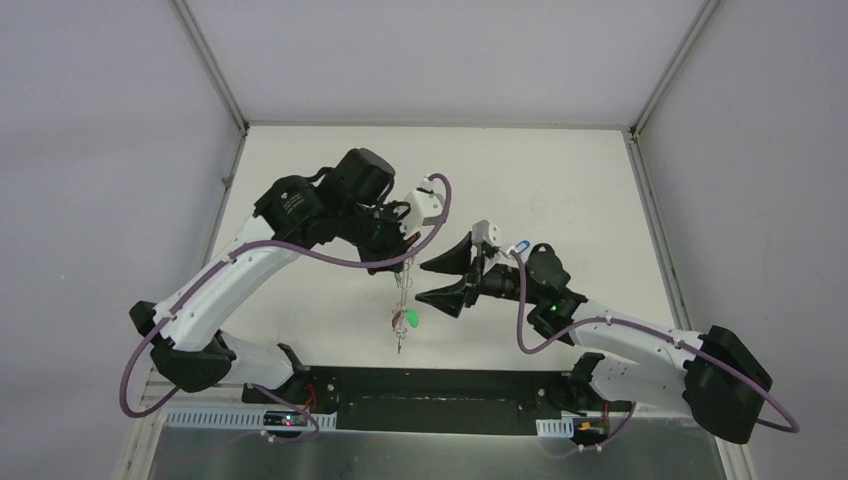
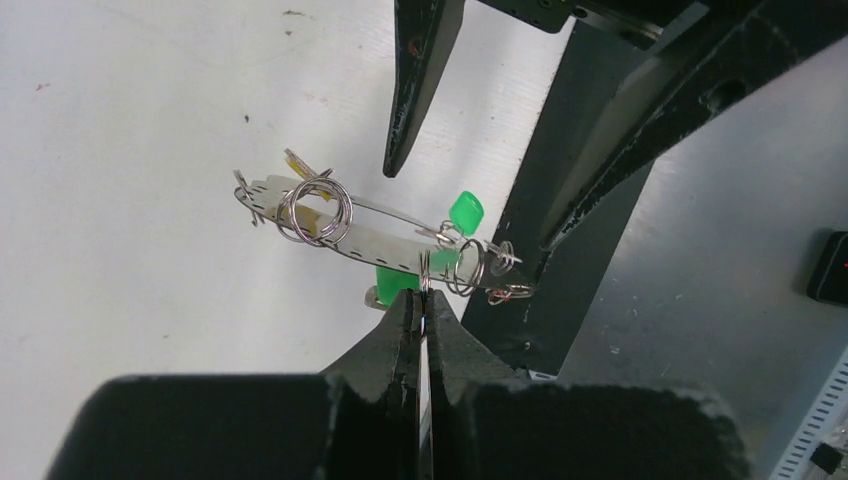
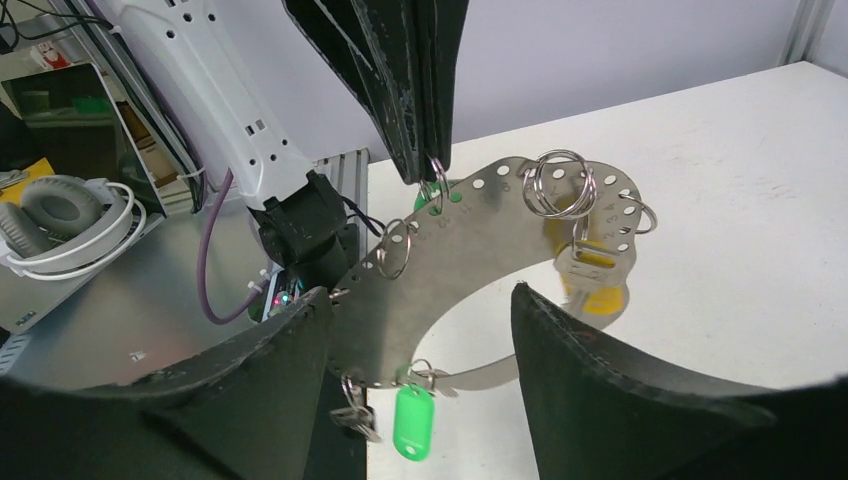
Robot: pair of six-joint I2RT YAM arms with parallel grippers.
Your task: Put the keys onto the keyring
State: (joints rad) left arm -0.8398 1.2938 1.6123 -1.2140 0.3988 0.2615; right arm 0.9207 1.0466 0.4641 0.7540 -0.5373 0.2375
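Keyring, a flat silvery perforated metal crescent (image 1: pixel 402 290), hangs above the white table's (image 1: pixel 560 170) near middle, edges well apart. Left wrist: left gripper (image 2: pixel 425 298) clamped on a small wire ring at its rim. Right wrist: right gripper (image 3: pixel 420 345) spread wide just beside it; small silvery keys (image 3: pixel 583 268) dangle from it
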